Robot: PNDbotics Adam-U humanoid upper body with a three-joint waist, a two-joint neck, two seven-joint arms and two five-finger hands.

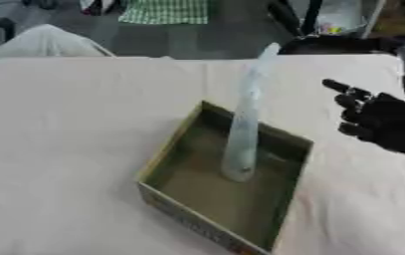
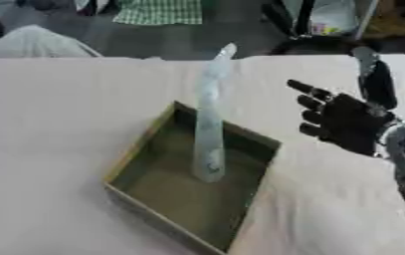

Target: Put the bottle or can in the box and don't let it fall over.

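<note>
1. Bottle (image 1: 243,130): pale, see-through, tall and thin. We see it standing upright inside the box (image 1: 177,149), its base on the box floor near the middle, a bit toward the far wall.
2. Its top rises well above the box rim and shows against the far table edge; it looks smeared, so we cannot tell any cap or label.
3. Nothing touches the bottle; we see it standing on its own.
4. The box is a shallow open tray, dull green inside, brownish outer walls, set cornerwise on the table (image 1: 66,149), one corner toward us.
5. The table is covered with a light cloth, wrinkled at places.
6. Right hand (image 2: 349,122): black, to the right of the box, above the table, apart from both bottle and box. We see its fingers (image 2: 306,88) mostly curled, only the index finger reaching out, pointing left toward the bottle, holding nothing.
7. Its forearm comes in from the right edge, silver part visible in the right eye view.
8. Left hand: we do not see it in either view.
9. Beyond the far table edge we see dark floor and a checked cloth (image 1: 163,11).
</note>
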